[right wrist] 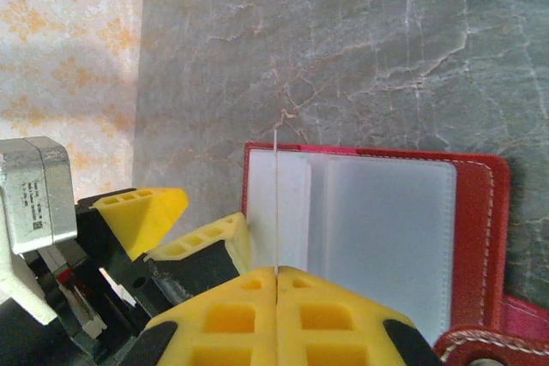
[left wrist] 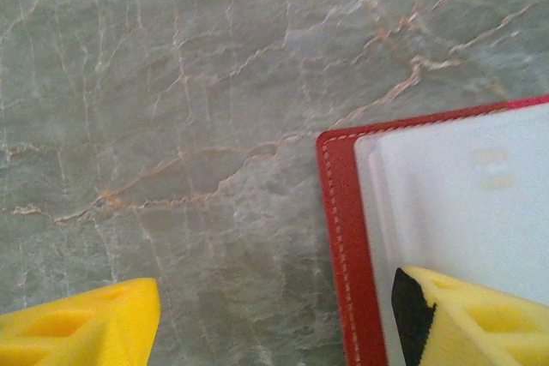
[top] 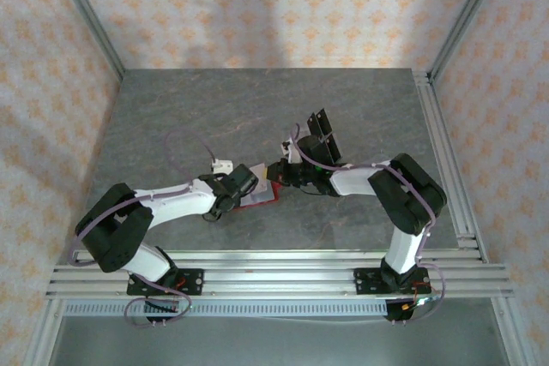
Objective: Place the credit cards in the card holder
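Card holder (right wrist: pixel 479 212): red, stitched, rect.

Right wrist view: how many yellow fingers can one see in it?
4. Two belong to the right gripper, at the bottom edge, shut on a thin card held edge-on. Two belong to the left gripper, at the left, standing apart beside the red wallet. None looks hidden.
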Controlling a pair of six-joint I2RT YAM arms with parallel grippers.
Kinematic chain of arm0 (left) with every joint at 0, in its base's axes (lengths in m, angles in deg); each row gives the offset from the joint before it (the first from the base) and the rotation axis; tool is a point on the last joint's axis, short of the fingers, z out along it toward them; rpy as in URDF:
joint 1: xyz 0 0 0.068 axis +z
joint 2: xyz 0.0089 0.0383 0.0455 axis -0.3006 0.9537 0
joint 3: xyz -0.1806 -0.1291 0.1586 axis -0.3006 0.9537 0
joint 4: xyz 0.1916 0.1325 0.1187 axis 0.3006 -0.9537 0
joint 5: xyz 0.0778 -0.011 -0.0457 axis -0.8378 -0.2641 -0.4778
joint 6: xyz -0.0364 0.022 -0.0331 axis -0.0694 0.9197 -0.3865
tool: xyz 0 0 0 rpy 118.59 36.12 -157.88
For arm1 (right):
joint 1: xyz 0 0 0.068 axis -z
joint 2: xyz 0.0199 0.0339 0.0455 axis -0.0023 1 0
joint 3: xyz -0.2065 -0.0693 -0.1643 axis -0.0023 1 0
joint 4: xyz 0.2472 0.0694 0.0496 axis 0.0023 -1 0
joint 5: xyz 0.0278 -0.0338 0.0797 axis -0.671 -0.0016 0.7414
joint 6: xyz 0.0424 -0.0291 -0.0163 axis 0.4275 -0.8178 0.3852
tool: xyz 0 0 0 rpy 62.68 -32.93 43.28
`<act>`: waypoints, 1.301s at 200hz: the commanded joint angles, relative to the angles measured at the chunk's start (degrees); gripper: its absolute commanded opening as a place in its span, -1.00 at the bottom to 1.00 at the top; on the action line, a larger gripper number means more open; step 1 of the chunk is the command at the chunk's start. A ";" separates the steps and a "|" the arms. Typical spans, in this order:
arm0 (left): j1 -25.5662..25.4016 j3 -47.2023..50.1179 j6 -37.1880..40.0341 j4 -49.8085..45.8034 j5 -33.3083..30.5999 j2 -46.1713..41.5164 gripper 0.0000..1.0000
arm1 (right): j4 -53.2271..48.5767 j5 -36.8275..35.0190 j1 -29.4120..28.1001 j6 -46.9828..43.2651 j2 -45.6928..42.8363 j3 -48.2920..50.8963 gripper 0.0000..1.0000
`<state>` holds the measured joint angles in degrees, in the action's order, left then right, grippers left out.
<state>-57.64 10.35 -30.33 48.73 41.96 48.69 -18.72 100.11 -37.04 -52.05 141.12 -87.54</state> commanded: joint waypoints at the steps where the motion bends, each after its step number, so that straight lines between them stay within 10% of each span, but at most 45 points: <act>1: -0.26 1.22 -2.08 -1.09 -1.82 0.00 0.45 | 1.57 1.30 0.49 -3.07 1.04 0.84 -1.00; 260: -0.54 1.76 -2.72 -1.01 -2.05 0.53 0.45 | 15.31 9.88 1.04 2.59 8.95 2.62 -1.00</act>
<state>-57.66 10.83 -32.17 49.10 41.77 48.69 -6.70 108.70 -36.14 -49.98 149.25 -85.88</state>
